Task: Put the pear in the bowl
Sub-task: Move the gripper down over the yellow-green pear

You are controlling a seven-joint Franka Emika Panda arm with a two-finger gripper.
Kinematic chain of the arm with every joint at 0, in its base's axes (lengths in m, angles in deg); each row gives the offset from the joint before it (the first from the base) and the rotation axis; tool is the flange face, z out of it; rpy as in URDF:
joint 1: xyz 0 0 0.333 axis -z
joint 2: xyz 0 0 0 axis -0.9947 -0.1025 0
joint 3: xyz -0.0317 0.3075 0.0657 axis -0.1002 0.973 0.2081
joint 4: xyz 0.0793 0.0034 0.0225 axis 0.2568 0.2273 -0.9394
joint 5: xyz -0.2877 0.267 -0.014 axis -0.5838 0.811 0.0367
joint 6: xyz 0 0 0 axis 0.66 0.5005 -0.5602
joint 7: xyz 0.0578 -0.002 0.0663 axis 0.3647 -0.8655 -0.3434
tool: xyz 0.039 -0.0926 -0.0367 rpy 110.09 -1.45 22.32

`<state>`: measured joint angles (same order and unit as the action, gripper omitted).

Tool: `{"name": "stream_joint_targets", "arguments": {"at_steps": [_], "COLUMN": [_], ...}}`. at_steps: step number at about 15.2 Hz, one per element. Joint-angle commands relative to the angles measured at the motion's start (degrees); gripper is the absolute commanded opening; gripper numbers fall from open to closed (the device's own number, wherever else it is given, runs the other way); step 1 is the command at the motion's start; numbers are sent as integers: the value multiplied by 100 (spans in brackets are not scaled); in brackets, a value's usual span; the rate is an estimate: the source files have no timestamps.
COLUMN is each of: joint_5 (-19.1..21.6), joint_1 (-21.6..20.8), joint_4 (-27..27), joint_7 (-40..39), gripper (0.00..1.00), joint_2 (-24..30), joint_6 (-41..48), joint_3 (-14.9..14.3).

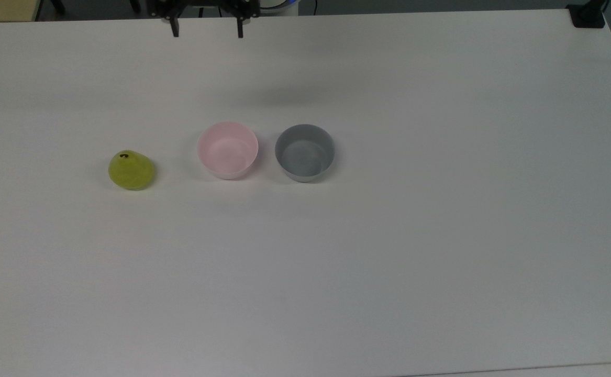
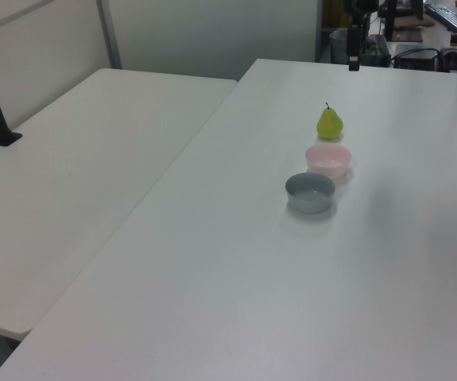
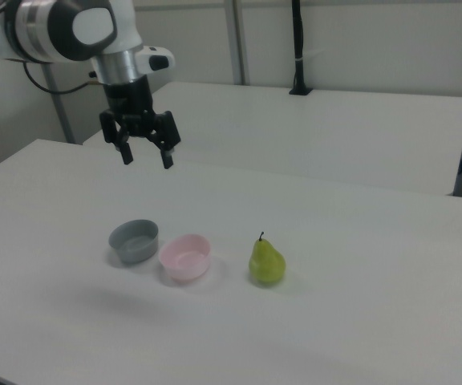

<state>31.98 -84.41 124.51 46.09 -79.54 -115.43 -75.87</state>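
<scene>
My fingers (image 3: 146, 158) hang spread wide, holding nothing, high above the white worktop (image 1: 389, 251). The glossy yellow-green pear (image 1: 131, 170) stands upright near the pale pink plastic bowl (image 1: 227, 150), on the top view's left; a grey bowl (image 1: 304, 152) sits just beside the pink one.

1. The arm (image 3: 62, 28) reaches in from 10 o'clock in the right view, wrist turned straight down.
2. The gripper (image 3: 145, 156) points down toward 6 o'clock, its two dark fingers (image 3: 167, 157) spread wide with nothing between them.
3. In the top view the gripper (image 1: 207, 32) sits at 11 o'clock.
</scene>
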Motion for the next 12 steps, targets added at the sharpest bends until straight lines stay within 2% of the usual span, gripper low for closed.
{"name": "stream_joint_targets", "arguments": {"at_steps": [1, 6, 12], "joint_5": [-78, -122, -131], "joint_1": [301, 722, 1206], "joint_4": [5, 4, 5], "joint_7": [-452, -734, -1025], "gripper": [100, 100, 100], "joint_2": [-275, -697, -1531], "joint_6": [-495, -1198, -2121], "joint_3": [-41, -41, -41]}}
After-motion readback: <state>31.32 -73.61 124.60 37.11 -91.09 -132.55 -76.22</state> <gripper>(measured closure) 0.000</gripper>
